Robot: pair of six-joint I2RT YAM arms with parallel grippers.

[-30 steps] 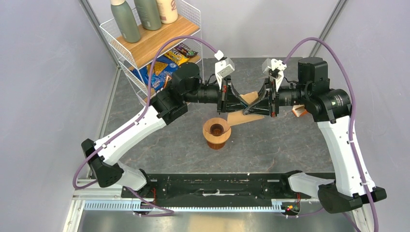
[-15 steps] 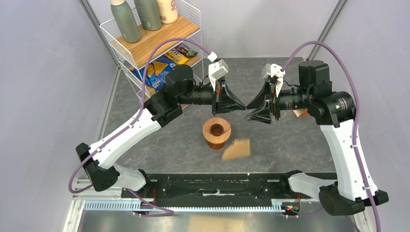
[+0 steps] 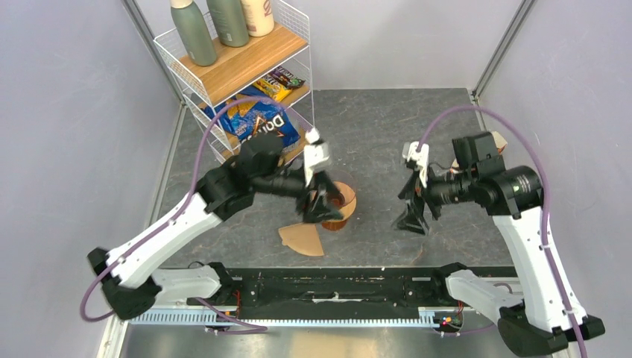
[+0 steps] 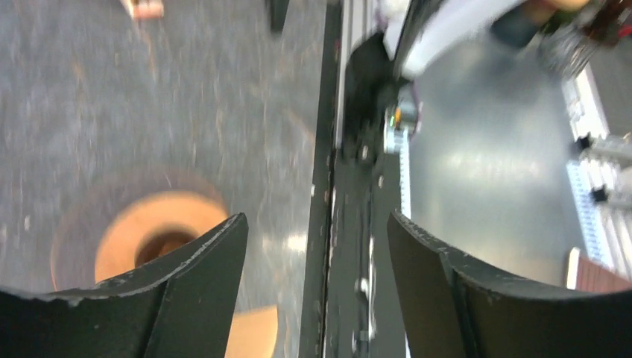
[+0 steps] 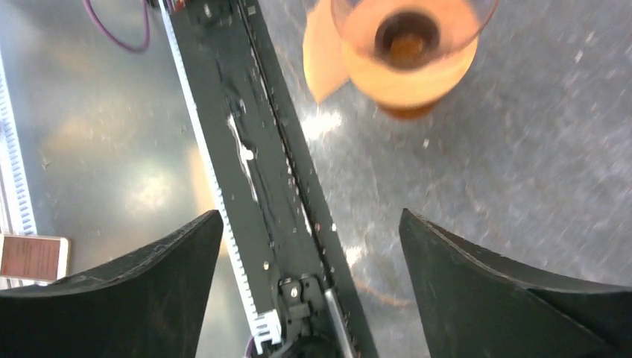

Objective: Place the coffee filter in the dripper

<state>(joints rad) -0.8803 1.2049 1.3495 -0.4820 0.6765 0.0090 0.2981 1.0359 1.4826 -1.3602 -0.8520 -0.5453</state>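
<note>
The coffee filter (image 3: 302, 239), a light-brown paper fan, lies flat on the table just front-left of the dripper, and no gripper touches it. It also shows as a tan patch (image 5: 322, 52) in the right wrist view and as a blurred tan patch (image 4: 253, 332) in the left wrist view. The clear dripper (image 3: 347, 201) (image 5: 454, 22) sits on a wooden ring over an amber beaker. My left gripper (image 3: 322, 207) (image 4: 317, 220) hangs open right beside the dripper, partly hiding it. Off to the dripper's right, my right gripper (image 3: 414, 216) (image 5: 311, 215) is open and empty.
A wire shelf (image 3: 238, 67) with bottles and snack bags stands at the back left. A black rail (image 3: 335, 283) runs along the table's near edge. A small orange-and-cream pack (image 4: 141, 7) lies far across the table.
Both grippers opened and let go of the filter, which dropped to the table in front of the dripper. Both arms swung down and toward the near edge.
</note>
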